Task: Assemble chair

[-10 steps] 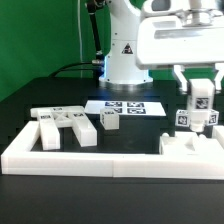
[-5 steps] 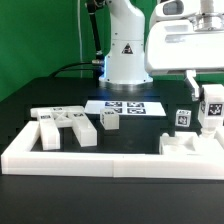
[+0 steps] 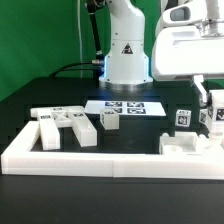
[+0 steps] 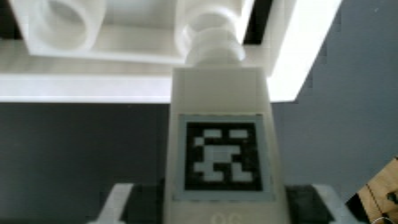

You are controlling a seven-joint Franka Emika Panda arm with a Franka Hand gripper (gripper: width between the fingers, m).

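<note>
The gripper (image 4: 221, 203) is closed on a tagged white post (image 4: 221, 110), which is held at the exterior view's right edge, just above a white slab (image 3: 188, 148). A second tagged piece (image 3: 184, 117) is seen upright by that slab. Other chair parts (image 3: 62, 125) are laid at the exterior view's left, inside the border wall (image 3: 90, 158). The marker board (image 3: 125, 107) is noted behind them.

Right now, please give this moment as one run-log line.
tool: shut on tagged post | post: upright, exterior view's right edge | loose parts: exterior view's left
</note>
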